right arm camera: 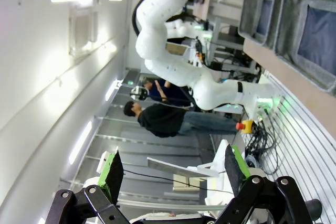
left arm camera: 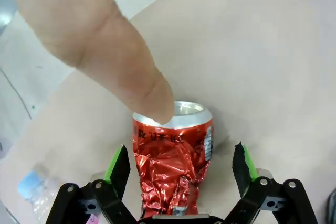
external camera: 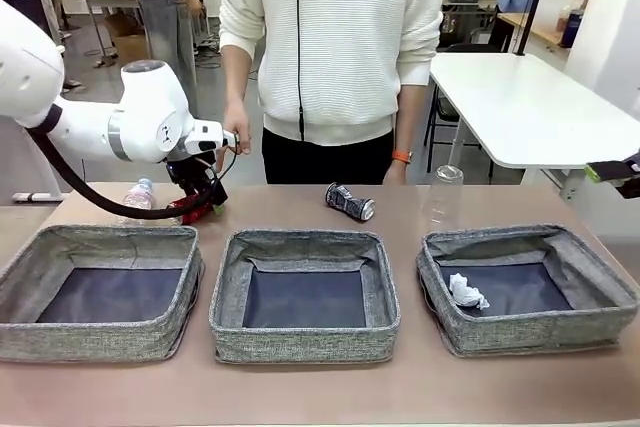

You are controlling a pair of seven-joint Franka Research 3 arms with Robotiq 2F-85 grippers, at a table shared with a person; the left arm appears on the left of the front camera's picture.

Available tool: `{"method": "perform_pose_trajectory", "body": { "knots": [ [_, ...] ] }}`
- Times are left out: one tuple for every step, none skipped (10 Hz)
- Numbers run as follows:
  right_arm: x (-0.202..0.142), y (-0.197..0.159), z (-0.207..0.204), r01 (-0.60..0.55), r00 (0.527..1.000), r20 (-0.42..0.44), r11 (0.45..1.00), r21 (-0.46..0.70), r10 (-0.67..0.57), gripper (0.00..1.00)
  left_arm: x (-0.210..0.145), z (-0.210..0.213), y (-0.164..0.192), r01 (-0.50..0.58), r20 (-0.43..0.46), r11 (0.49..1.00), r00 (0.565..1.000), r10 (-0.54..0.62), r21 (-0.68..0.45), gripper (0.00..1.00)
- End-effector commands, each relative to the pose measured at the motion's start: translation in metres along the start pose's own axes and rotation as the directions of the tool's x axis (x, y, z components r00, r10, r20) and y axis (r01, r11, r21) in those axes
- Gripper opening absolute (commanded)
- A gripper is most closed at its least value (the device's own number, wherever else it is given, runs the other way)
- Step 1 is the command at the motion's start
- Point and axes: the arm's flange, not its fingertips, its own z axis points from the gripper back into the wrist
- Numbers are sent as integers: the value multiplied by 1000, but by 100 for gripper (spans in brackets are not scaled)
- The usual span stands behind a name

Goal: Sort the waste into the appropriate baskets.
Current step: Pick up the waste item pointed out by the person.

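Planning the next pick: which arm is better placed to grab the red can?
Left. The left gripper, open, straddles the crushed red can; the right gripper, also open, hangs off the table, aimed elsewhere.

Print on crushed red can (left arm camera: 173, 166): unreadable.

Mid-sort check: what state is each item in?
Red can: crushed, on its side, finger above it.
Left gripper: open, straddling it.
Right gripper: open, empty.
Printed can: lying on table.
Bottle: on table.
Cup: on table.
Paper wad: in right basket.
Left basket: empty.
Middle basket: empty.
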Motion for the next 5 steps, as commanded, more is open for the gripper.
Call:
{"method": "perform_pose_trajectory", "body": {
  "knots": [
    [3, 8, -1, 9, 1000, 4, 1000, 20, -9, 100, 5, 4, 1, -19, -24, 999, 1000, 20, 40, 100],
    [3, 8, -1, 9, 1000, 4, 1000, 20, -9, 100, 4, 0, 1, -14, -37, 1000, 999, 15, 18, 100],
    [3, 8, -1, 9, 1000, 4, 1000, 20, -9, 100, 2, -3, 1, -16, -52, 1000, 999, 16, 11, 100],
    [3, 8, -1, 9, 1000, 4, 1000, 20, -9, 100, -1, -6, 2, -29, -69, 998, 997, 26, -51, 100],
    [3, 8, -1, 9, 1000, 4, 1000, 20, -9, 100, -4, -4, 3, -49, -63, 998, 997, 47, -35, 90]
  ]
}}
